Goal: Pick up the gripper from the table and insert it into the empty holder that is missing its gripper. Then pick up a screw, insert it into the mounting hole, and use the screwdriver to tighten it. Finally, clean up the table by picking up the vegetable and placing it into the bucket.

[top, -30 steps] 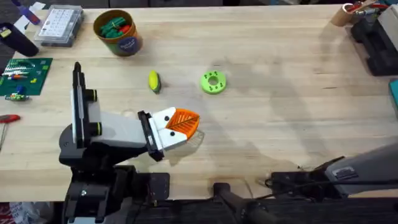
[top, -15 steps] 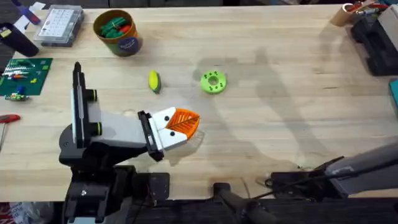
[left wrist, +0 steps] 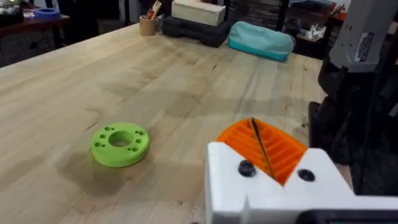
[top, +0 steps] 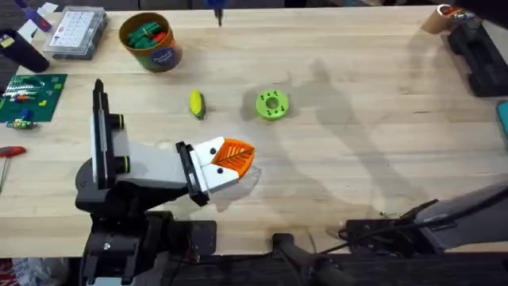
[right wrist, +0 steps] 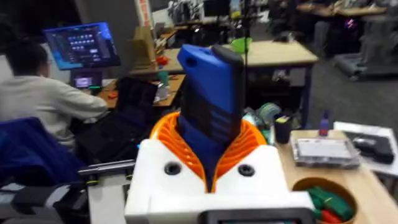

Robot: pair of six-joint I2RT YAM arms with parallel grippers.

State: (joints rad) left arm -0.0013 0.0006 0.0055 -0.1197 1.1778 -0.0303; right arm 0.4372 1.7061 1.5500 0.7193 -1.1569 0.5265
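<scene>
While clamped between the orange pads (right wrist: 177,140) of the right gripper (right wrist: 211,165), stands upright, thick and blue: the screwdriver (right wrist: 211,106). Finds the left gripper (top: 232,159) low over the table (top: 381,95), closed tight on nothing. Places the vegetable (top: 196,104) on the wood just beyond it, near a green disc (top: 272,105), well apart from the bucket (top: 151,40) at the far left.

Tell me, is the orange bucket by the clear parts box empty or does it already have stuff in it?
Not empty. The bucket holds green and red pieces, seen from overhead. The vegetable lies on the table, outside it.
</scene>
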